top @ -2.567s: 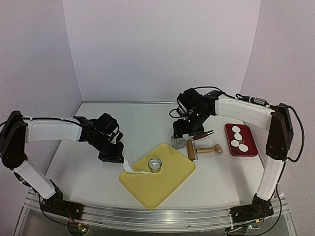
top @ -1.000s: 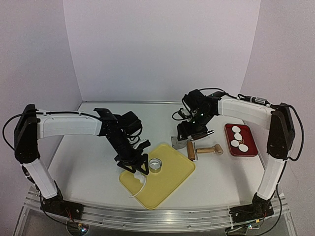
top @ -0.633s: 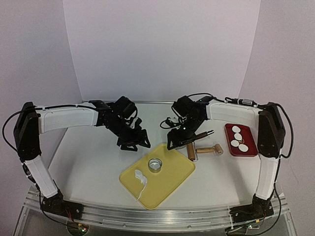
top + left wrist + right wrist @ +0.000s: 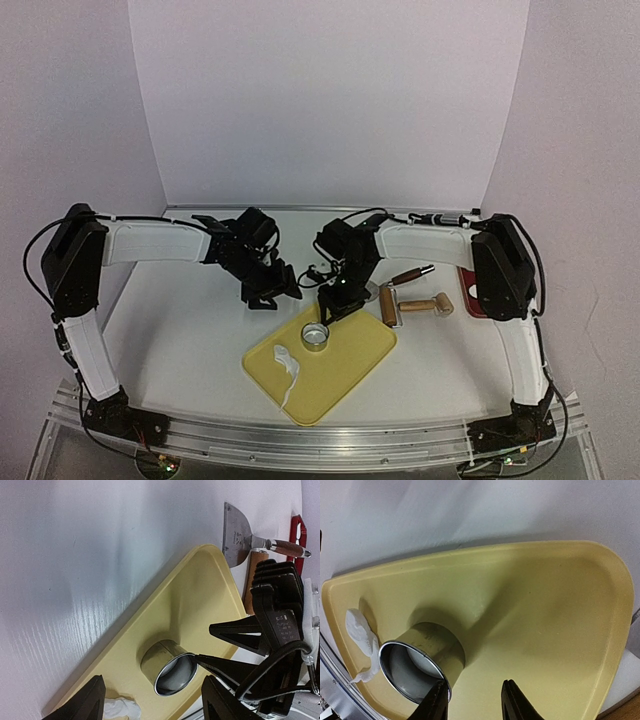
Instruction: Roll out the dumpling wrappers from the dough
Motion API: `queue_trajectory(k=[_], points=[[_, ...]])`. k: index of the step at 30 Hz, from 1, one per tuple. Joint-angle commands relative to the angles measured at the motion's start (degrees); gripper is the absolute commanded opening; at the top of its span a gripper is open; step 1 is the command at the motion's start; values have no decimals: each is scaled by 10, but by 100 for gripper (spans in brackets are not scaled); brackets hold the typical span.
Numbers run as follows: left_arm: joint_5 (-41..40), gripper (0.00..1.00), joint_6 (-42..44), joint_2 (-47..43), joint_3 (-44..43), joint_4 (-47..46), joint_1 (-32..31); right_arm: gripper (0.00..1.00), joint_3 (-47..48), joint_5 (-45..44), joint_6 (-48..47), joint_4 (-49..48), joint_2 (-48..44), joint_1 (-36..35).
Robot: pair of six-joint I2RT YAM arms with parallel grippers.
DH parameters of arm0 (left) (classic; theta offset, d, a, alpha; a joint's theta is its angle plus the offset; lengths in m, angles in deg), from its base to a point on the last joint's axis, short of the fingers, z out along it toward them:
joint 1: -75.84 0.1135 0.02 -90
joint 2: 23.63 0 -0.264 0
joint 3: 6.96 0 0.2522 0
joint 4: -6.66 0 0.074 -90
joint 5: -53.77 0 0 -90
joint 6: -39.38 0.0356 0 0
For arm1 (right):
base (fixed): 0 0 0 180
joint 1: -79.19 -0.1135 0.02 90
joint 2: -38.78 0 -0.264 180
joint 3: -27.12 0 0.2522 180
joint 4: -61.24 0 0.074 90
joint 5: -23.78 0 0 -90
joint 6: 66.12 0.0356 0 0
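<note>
Two grippers hang by the yellow tray (image 4: 360, 350) at the lower centre of the overhead view. The left gripper (image 4: 154, 680) is spread wide and empty, just off the tray's upper-left edge. The right gripper (image 4: 474, 685) is half spread and holds nothing, with one finger (image 4: 437, 700) at the rim of the metal ring (image 4: 427, 640) standing on the tray. A dough scrap (image 4: 360, 627) lies left of the ring in the right wrist view. A white disc (image 4: 417, 662) shows inside the ring.
</note>
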Motion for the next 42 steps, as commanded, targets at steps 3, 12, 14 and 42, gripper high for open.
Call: queue_trajectory(k=[3, 12, 14, 42], points=[[17, 67, -2, 7, -3, -28, -2, 34, 24, 15, -11, 16, 21, -8], [22, 67, -8, 9, 4, -33, -6, 35, 28, 20, -23, 22, 24, -17], [20, 67, -10, 8, 6, -34, -7, 36, 24, 20, -26, 22, 18, -19], [-7, 63, -22, 20, -12, -12, -40, 2, 53, -22, 1, 27, 25, -25]])
